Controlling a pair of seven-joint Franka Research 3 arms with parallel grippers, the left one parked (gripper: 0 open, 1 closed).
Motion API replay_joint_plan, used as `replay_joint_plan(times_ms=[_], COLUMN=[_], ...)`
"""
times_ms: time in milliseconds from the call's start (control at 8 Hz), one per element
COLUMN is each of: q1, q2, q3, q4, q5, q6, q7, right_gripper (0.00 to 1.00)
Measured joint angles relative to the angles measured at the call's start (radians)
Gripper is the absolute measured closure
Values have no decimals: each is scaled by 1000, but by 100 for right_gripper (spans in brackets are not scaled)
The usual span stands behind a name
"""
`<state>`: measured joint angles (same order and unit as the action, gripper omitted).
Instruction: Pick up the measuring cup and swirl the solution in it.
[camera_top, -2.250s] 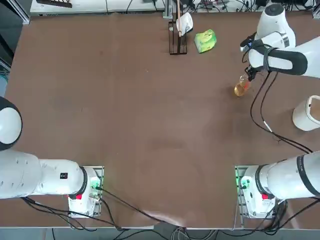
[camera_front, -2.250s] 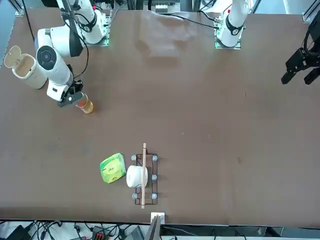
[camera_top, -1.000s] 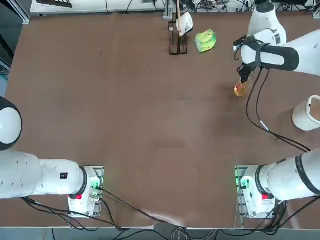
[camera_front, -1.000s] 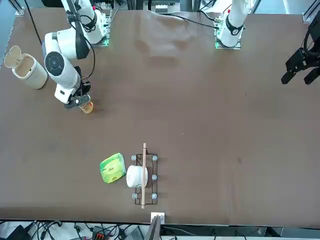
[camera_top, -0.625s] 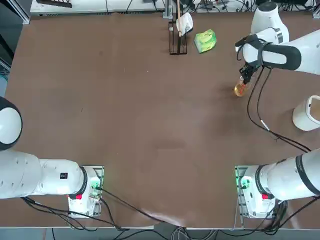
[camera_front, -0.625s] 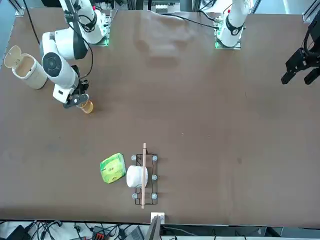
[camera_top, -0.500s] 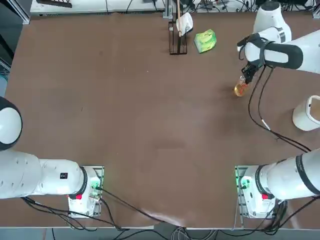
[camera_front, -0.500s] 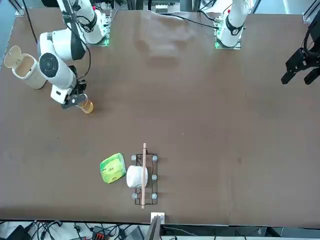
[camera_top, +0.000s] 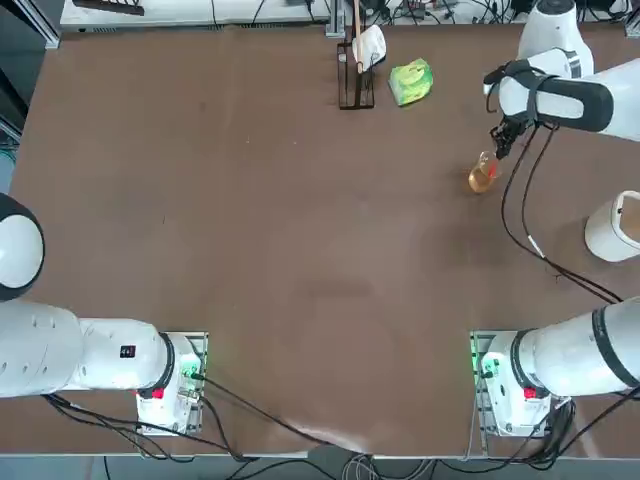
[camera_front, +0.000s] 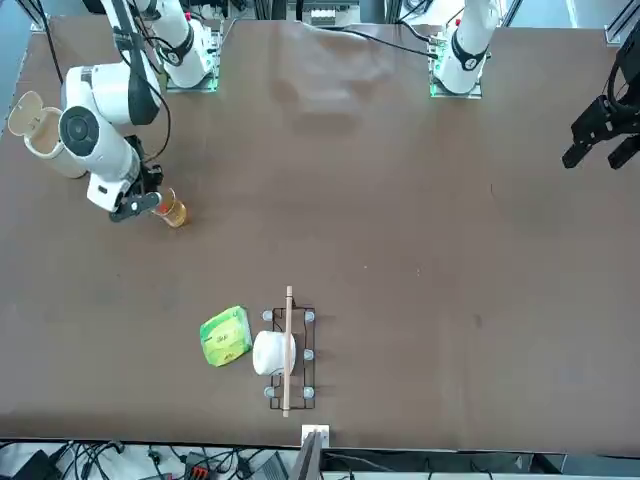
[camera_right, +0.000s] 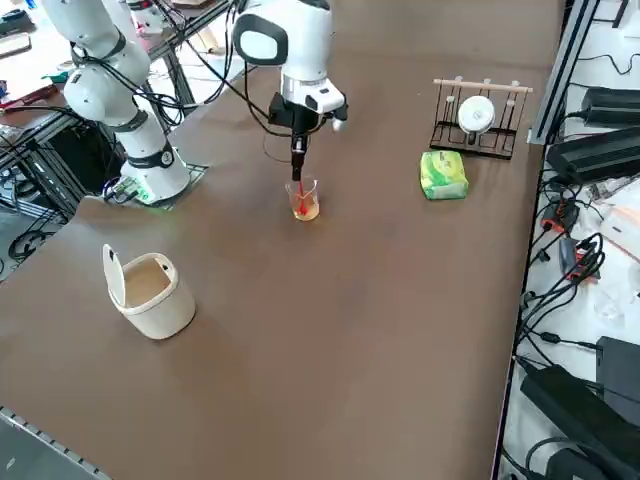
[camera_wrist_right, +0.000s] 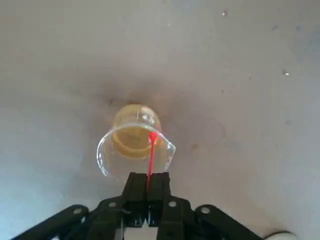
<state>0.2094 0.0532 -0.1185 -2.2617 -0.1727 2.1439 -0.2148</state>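
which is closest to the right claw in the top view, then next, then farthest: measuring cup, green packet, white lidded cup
1. The measuring cup, standing just under the right claw.
2. The green packet, farther off toward the table's far edge, on the parked arm's side of the claw.
3. The white lidded cup, out by the table's right edge; only slightly farther than the packet.

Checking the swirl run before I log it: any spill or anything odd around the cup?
No spill visible. The measuring cup stands on the table under the right claw, which is shut on a thin red stirrer dipped into it, the solution pooled inside. The table around it looks dry.
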Motion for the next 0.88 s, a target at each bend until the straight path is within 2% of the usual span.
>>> replay_joint_plan(times_ms=[500, 875], q1=[38, 91], q2=[22, 29], q3=[13, 15], q4=[34, 34], q5=[84, 86], q6=[0, -44], q7=[68, 141], right_gripper=[97, 97])
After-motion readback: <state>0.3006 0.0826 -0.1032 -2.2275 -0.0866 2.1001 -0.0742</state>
